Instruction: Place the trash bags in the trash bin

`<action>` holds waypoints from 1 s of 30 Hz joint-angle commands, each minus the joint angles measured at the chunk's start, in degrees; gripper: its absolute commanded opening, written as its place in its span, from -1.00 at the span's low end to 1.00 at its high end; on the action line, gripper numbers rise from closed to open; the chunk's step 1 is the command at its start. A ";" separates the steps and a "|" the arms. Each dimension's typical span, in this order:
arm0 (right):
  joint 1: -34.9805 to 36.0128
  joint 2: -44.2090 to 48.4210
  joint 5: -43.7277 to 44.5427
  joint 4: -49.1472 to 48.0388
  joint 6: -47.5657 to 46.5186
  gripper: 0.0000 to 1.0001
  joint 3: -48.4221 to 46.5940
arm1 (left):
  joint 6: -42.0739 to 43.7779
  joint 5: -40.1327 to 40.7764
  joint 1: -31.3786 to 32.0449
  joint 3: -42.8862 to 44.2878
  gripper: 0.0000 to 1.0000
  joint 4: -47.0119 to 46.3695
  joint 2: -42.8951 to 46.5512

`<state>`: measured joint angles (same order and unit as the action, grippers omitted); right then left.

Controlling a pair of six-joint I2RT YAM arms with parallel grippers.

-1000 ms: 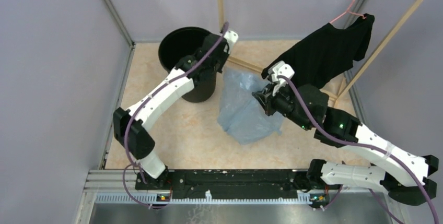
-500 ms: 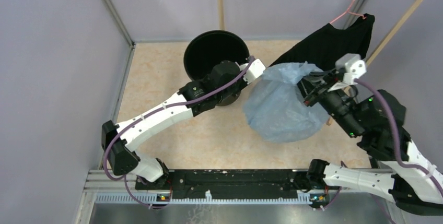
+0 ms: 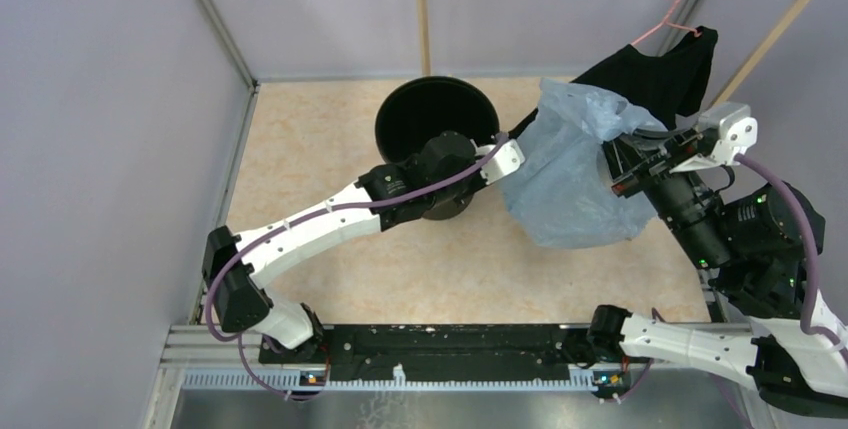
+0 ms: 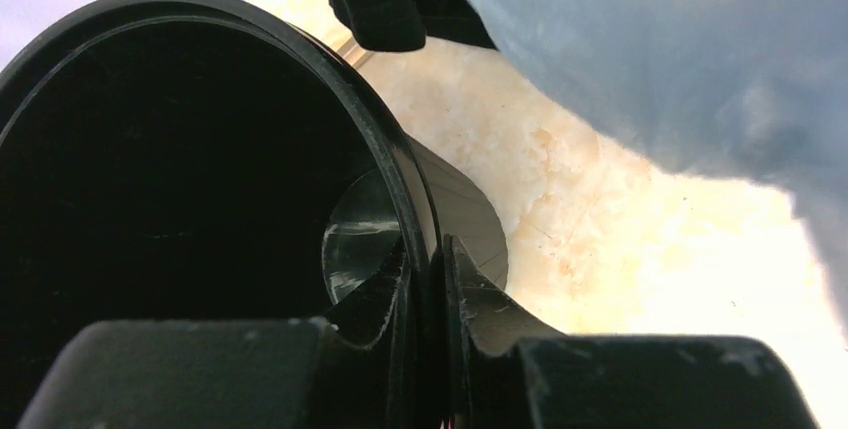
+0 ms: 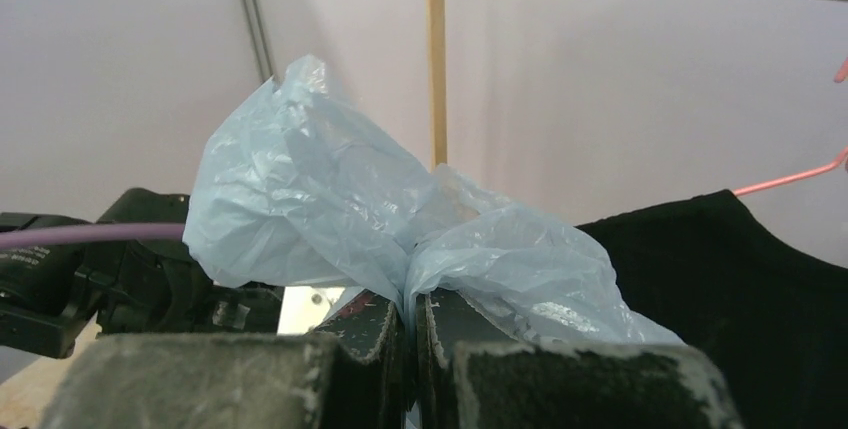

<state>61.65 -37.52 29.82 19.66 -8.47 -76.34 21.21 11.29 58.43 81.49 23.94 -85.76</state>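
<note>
Right wrist: fingers clamp the blue bag.

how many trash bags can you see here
1. The pale blue trash bag hangs from the shut right gripper, just right of the black trash bin, whose rim the left gripper clamps. The bin's dark inside could hide another.

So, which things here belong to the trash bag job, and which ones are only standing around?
For the job:
thin translucent pale blue plastic bag, pinched in the right gripper
round black plastic bin, rim clamped by the left gripper

Just around:
black T-shirt
wooden clothes rack
</note>
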 commanded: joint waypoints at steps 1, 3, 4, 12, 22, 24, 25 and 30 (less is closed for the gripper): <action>0.14 0.66 1.95 -1.84 -2.01 -1.00 -2.64 | 1.67 1.98 0.17 1.39 -0.48 -3.65 0.46; 0.15 0.61 2.21 -2.03 -2.47 -1.00 -2.57 | 1.77 2.20 0.18 0.90 -0.30 -4.43 1.95; 0.14 0.60 2.14 -2.37 -2.70 -1.00 -2.40 | 1.73 2.28 0.14 0.74 -0.22 -4.82 2.72; 0.14 -3.07 -1.03 -9.35 -4.18 -1.00 -1.91 | 2.29 3.59 0.10 -3.03 0.88 -10.76 11.73; 0.18 -22.74 0.44 -17.71 -6.52 -1.00 -10.20 | 19.88 41.71 -1.97 -24.09 0.97 -62.97 26.43; 0.14 -26.73 -0.48 -19.19 -4.66 -1.00 -13.37 | 21.96 45.13 -4.58 -27.00 0.97 -72.05 28.22; 0.14 -28.70 -1.12 -20.17 -3.64 -1.00 -15.06 | 20.27 45.51 -6.04 -27.80 0.98 -73.20 29.25; 0.14 -36.75 -3.86 -25.69 2.37 -1.00 -23.39 | 9.91 43.34 -12.79 -28.51 0.98 -65.77 33.03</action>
<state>61.67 -71.85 28.45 2.46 -11.27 -91.77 36.47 51.18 49.17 53.10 -35.59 -56.10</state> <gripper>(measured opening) 0.006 0.987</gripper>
